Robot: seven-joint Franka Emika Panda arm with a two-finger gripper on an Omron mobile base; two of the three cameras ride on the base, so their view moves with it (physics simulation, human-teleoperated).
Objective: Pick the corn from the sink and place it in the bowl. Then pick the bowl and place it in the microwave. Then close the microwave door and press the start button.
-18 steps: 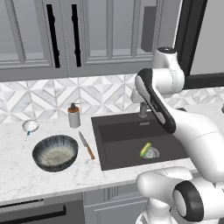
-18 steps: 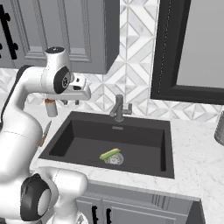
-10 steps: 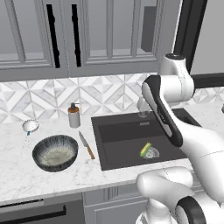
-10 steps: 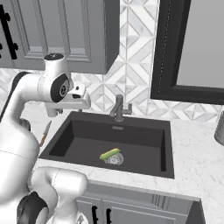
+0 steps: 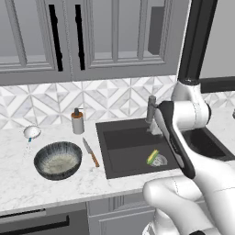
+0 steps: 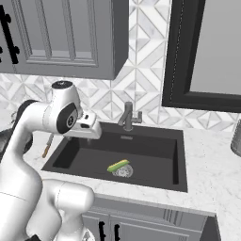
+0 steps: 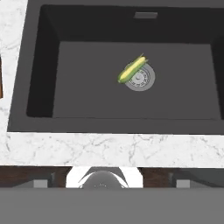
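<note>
The corn lies across the drain in the sink, unreached, and whether the gripper is spread cannot be told.

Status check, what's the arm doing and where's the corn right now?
Gripper above the sink's left side, state unclear. Corn lies on the drain, untouched. Bowl on the counter beside a knife. Nothing over the corn.
</note>
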